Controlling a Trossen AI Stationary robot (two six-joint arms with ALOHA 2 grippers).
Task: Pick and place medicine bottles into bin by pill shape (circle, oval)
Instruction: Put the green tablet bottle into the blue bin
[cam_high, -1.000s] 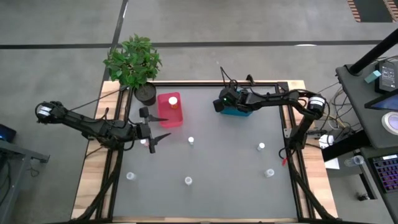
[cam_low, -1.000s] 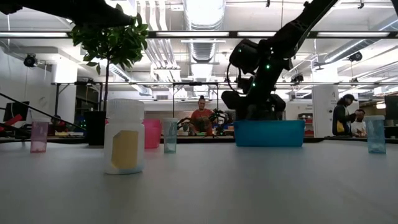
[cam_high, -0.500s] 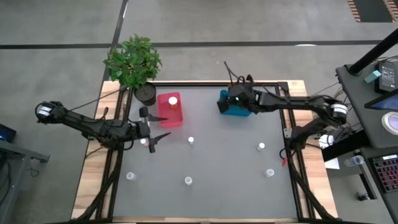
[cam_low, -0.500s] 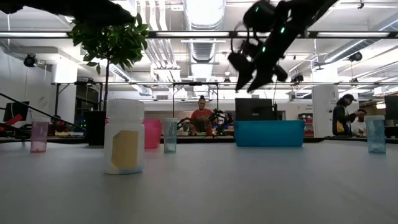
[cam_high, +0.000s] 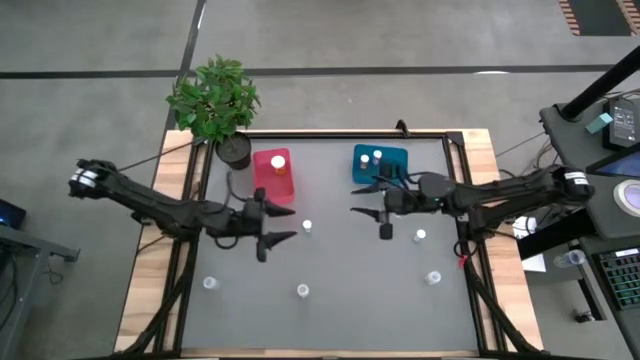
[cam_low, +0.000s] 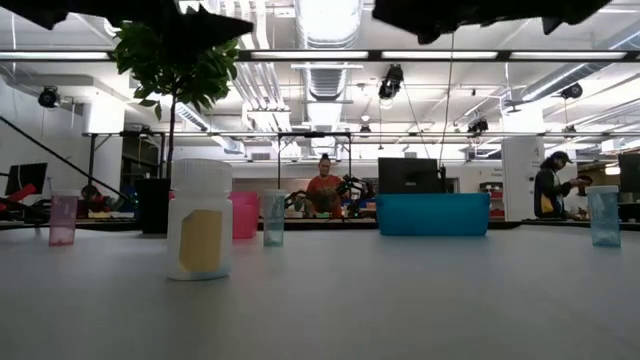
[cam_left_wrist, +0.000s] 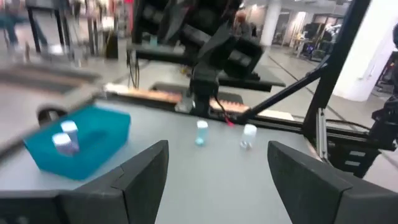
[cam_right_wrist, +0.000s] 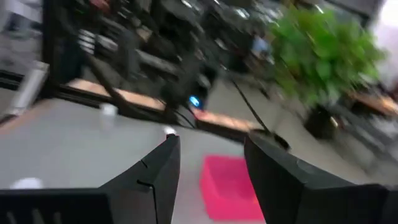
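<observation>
In the high view the dark grey table top (cam_high: 340, 260) is seen with two small open-topped plastic bins toward its upper edge: a pink-red rectangular bin (cam_high: 272, 177) left of centre, beside a dark round pot with a green leafy plant (cam_high: 216, 100), and a teal-blue rectangular bin (cam_high: 380, 165) right of centre. Two white-capped bottles (cam_high: 372, 158) are seen inside the teal bin and an orange-bodied one (cam_high: 280, 166) in the pink bin, so part of the sorting appears done. Six tiny white-capped medicine bottles are left standing upright on the table: one at mid-frame (cam_high: 307, 227), one right of centre (cam_high: 420, 236), one hidden under the left arm, and three along the lower part at the left (cam_high: 210, 283), the middle (cam_high: 302, 291) and the right (cam_high: 433, 278). The left gripper (cam_high: 272, 226) is held over the table just below the pink bin, its fingers spread wide and empty, pointed toward the mid-frame bottle, probably as its next pick. The right gripper (cam_high: 372, 212) is held below the teal bin with its fingers apart and nothing between them, judged to be clear of the bin for another fetch. In the low view a large clear white-capped bottle with a yellow label (cam_low: 200, 220) is seen nearest the camera.
</observation>
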